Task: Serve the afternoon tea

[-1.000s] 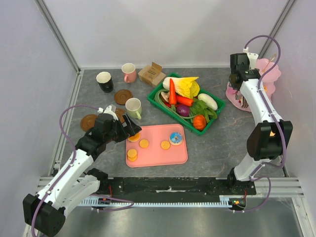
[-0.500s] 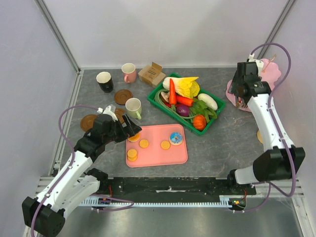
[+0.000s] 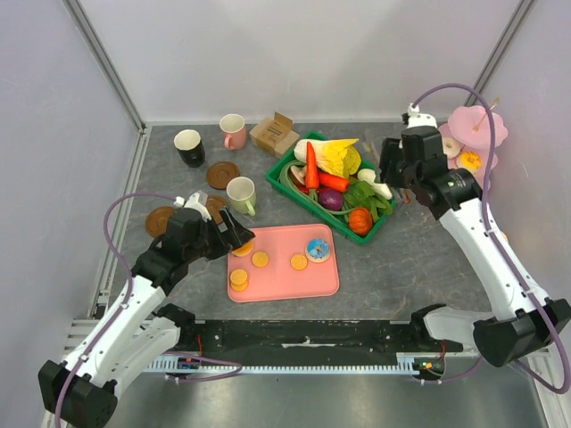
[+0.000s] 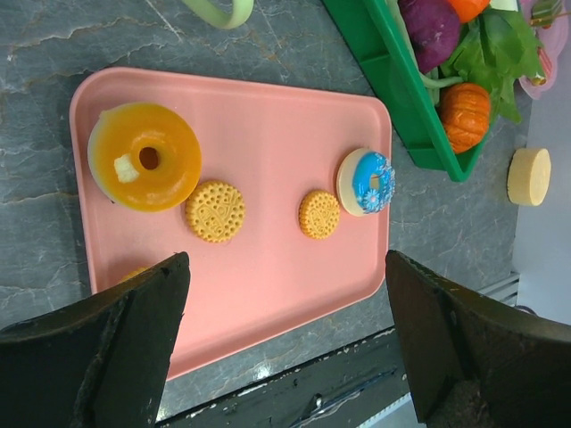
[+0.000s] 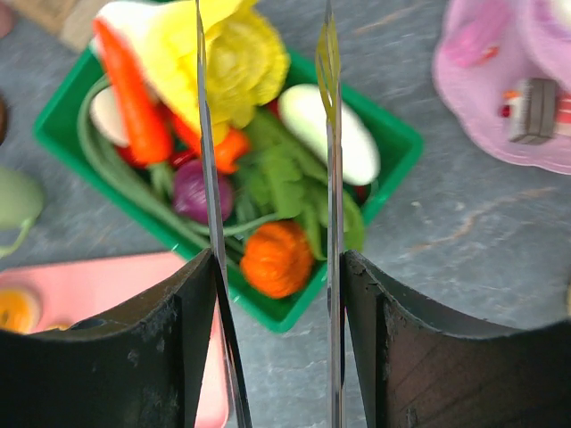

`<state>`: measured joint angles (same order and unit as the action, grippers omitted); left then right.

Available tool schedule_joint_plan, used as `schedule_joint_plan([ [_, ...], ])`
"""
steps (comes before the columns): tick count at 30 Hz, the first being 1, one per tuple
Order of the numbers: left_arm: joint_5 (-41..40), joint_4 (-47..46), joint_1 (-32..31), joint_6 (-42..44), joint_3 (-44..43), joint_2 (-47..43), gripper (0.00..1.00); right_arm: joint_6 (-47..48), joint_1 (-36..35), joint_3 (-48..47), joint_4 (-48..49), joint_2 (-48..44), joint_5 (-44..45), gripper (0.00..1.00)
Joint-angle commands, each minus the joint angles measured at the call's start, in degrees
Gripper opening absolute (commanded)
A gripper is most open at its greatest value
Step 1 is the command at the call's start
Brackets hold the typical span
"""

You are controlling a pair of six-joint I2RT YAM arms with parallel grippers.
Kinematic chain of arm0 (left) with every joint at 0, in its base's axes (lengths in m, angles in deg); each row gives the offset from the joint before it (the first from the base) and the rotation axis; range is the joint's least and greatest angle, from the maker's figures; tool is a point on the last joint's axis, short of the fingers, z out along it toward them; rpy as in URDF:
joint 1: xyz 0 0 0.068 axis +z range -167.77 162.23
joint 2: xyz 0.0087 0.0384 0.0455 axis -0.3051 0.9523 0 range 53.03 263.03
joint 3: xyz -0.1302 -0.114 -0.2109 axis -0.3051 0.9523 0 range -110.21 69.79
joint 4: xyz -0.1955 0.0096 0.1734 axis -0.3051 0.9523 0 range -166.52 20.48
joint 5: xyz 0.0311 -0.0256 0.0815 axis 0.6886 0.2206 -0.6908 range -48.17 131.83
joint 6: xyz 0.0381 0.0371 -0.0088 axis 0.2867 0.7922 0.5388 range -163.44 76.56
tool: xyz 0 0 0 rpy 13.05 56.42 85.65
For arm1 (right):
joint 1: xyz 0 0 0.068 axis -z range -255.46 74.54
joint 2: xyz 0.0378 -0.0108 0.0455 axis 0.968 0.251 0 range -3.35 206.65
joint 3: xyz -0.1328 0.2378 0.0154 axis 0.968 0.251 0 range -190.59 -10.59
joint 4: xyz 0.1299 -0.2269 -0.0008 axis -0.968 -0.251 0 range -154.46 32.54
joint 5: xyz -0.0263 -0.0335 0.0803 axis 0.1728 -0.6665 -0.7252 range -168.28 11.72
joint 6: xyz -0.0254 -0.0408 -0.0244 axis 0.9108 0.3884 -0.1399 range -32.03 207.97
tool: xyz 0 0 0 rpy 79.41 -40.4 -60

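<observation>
Left wrist: left gripper (image 4: pixel 285 259) spread, empty, over pink tray (image 4: pixel 268 116) near edge; right gripper (image 5: pixel 275 267) grasping tongs (image 5: pixel 207 178).

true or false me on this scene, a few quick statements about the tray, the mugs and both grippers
1. The blue iced donut lies on the pink tray. True.
2. The pale-green mug stands on the tray. False: it stands on the table, beyond the tray's far left corner.
3. The left gripper is shut on the orange donut. False: its jaws are wide open and the donut lies free on the tray.
4. The right gripper, holding thin metal tongs, is above the green basket. True.
5. The black mug sits on a coaster. False: it stands on bare table, with the coaster beside it.
</observation>
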<state>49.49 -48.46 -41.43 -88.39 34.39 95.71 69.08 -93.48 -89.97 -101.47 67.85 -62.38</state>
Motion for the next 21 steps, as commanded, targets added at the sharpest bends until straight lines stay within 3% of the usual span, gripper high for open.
schedule_joint_plan([
  [1, -0.63, 2.7, -0.16, 0.04, -1.87, -1.19, 0.96, 0.17, -4.64, 2.29, 4.27, -3.6, -8.41, 0.63],
  [5, -1.59, 4.9, -0.16, 0.21, -2.66, -2.15, 0.96, -0.09, -9.21, 5.71, 5.34, -6.24, -14.48, 0.63],
  [12, -1.25, 5.69, -0.16, -0.67, -1.87, -3.65, 0.96, -3.78, -19.93, 12.13, 3.58, -8.09, -15.73, 0.63],
  [21, -0.63, 6.05, -0.07, -0.67, -1.34, -4.09, 0.96, -6.68, -34.61, 10.21, -7.75, -2.91, -0.09, 0.63],
])
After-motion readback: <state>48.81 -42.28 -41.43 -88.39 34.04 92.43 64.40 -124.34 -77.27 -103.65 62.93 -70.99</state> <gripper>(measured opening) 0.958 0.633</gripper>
